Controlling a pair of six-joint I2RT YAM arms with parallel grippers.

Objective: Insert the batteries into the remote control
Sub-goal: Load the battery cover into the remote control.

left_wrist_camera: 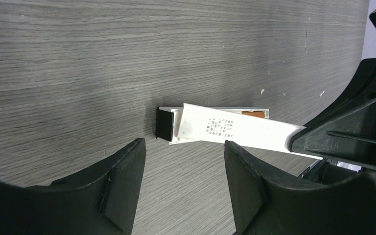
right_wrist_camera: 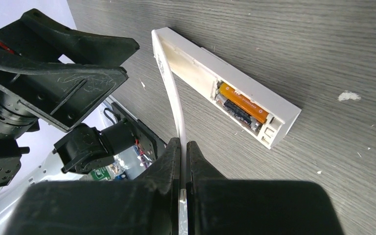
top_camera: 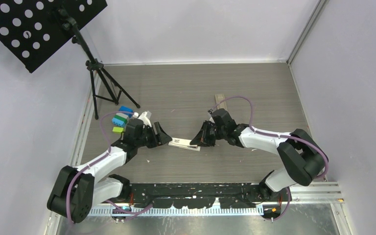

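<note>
The long white plastic remote control [right_wrist_camera: 196, 66] lies toward the near edge of the desk [right_wrist_camera: 298, 39], orange battery [right_wrist_camera: 242, 102] and dark battery [right_wrist_camera: 237, 112] inside. The right hand [right_wrist_camera: 183, 147] pinches its thin white cover [right_wrist_camera: 172, 98]; the left hand [left_wrist_camera: 185, 147] gapes wide.

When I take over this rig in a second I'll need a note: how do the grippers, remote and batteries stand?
Left gripper: open, empty, facing the remote.
Right gripper: shut on the thin white cover.
The remote lies on the table, compartment open, an orange battery and a dark battery inside.
Done: both batteries appear loaded.
Left: fit the cover on, then release.
</note>
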